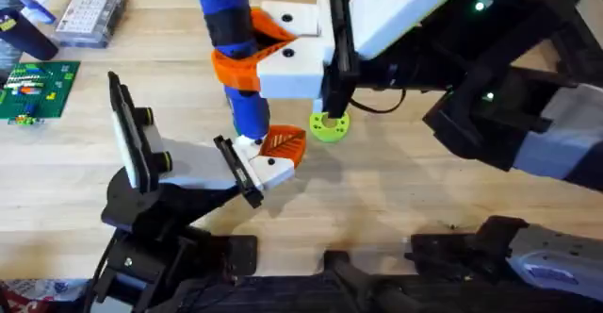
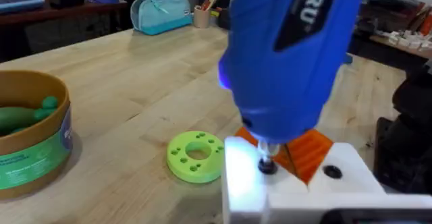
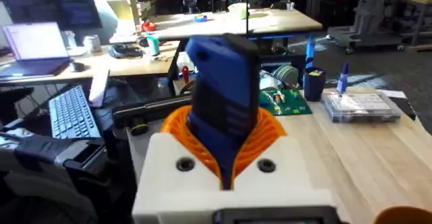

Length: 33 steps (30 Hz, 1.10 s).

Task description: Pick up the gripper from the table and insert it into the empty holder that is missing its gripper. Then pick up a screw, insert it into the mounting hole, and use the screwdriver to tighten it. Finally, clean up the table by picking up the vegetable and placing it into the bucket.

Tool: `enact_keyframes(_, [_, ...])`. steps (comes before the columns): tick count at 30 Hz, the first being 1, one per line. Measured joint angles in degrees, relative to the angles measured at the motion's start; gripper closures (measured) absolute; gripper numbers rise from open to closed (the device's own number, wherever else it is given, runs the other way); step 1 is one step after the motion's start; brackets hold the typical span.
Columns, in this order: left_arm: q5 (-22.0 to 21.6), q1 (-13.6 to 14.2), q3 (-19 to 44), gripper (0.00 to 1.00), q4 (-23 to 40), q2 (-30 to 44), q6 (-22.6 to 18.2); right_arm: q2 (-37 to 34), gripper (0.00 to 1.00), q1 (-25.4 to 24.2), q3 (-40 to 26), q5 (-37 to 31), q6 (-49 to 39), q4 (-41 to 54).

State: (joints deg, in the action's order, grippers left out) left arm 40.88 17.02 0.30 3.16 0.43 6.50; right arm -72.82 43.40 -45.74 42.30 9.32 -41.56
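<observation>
Screwdriver point(image 1: 229, 40) pinched upright in my right gripper point(image 1: 247, 54), tip on the holder point(image 1: 203, 167), left gripper's state I cannot tell.

You have the screwdriver point(image 1: 231, 49) standing upright near the middle of the table point(image 1: 396, 200), its tip down on the gripper point(image 1: 278, 153), which sits at the end of the holder point(image 1: 188, 167). The holder lies to the left of it, reaching in from the lower left. Just right of the gripper lies a holed disc point(image 1: 328, 124). The right gripper point(image 1: 273, 54) clasps the screwdriver from the right. At the table's far left edge you have a circuit board point(image 1: 36, 89), with a parts box point(image 1: 89, 16) behind it. In the left wrist view a bucket point(image 2: 34, 140) stands left of the disc, a vegetable point(image 2: 27, 113) inside it.
</observation>
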Motion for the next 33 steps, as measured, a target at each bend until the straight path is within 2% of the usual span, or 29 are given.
enact_keyframes(18, [0.0,0.0,0.0,0.988,0.0,0.0,0.2,0.0,0.963,0.2,0.0,0.0,-0.2,-0.2])
enact_keyframes(25, [0.0,0.0,0.0,0.988,0.0,0.0,0.2,-0.3,0.962,0.1,0.1,0.1,1.9,-7.4])
enact_keyframes(33, [0.0,0.0,0.0,0.988,0.0,0.0,0.2,0.8,0.963,-1.6,0.2,0.2,5.5,-9.0])
